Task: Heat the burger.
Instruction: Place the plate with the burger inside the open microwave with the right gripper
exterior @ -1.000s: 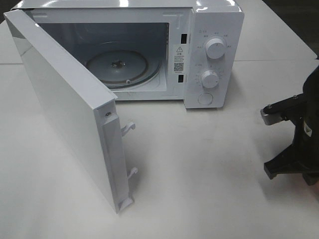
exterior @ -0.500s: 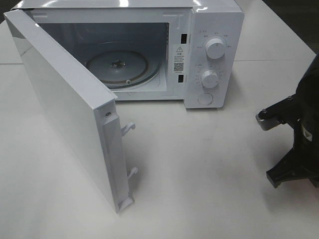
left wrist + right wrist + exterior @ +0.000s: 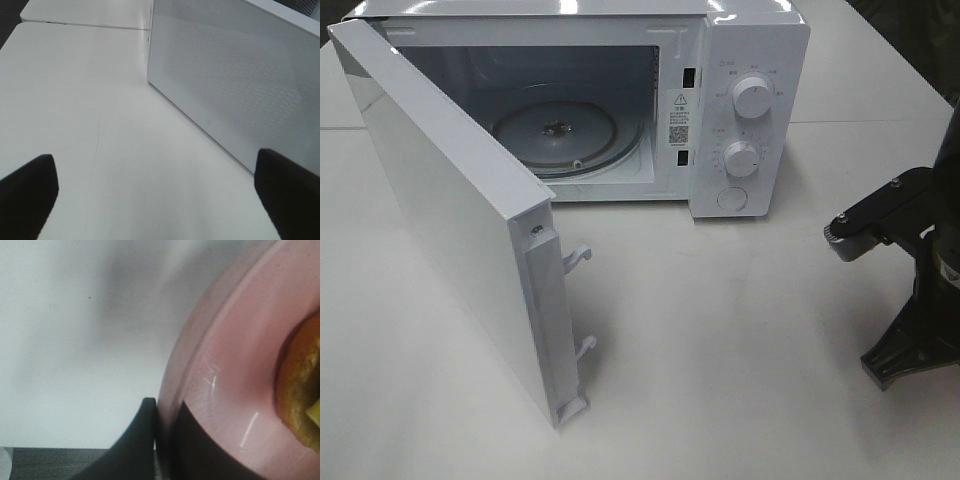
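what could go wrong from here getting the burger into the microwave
1. The right gripper pinches only the rim of the pink plate, so the plate may tilt and the burger slide off.
2. Going in, the plate might clip the front frame of the microwave or land off-centre on the glass turntable.

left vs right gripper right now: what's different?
The left gripper stands wide open; the right gripper is shut. The left holds nothing, with only bare table between its fingers; the right pinches the rim of the pink plate that carries the burger. The left faces the microwave's white dotted panel; the right faces the plate. Shared: dark fingers, white table beneath.
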Tool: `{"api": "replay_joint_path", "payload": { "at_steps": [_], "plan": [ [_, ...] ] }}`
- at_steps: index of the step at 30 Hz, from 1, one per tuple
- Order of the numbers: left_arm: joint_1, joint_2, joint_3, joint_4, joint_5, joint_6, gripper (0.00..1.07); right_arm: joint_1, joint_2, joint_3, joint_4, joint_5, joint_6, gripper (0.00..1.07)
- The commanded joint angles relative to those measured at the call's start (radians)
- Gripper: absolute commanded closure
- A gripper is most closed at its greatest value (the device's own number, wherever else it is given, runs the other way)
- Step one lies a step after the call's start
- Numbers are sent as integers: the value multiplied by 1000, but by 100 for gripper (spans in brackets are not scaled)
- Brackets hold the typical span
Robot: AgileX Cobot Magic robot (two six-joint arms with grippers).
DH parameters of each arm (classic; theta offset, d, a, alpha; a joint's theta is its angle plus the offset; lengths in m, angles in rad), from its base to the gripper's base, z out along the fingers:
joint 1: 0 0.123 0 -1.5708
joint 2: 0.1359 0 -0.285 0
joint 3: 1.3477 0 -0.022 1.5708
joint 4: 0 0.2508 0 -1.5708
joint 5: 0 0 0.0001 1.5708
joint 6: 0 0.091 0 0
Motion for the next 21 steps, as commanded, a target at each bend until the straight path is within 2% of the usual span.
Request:
{"api": "replay_joint_path", "payload": {
  "at_steps": [1,8,10,13,15,18,20,21],
  "plan": [
    [3,-21,2,-4,-8,4,7,54,-40,3,-54,85,0,107],
    [3,-21,2,-4,-8,4,7,133,-79,15,-45,106,-27,107],
    [3,-21,2,-4,-8,4,7,196,-107,46,-37,106,-40,107],
    [3,-21,2,-4,-8,4,7,213,-114,55,-36,106,-41,107],
    [3,-21,2,-4,-8,4,7,282,-143,90,-28,108,-54,107],
    [3,-21,2,-4,-8,4,7,295,-149,97,-22,108,-63,107],
    [3,-21,2,-4,-8,4,7,353,-174,121,-7,124,-86,107],
    [3,-21,2,-4,-8,4,7,353,-174,121,-7,124,-86,107]
  ]
}}
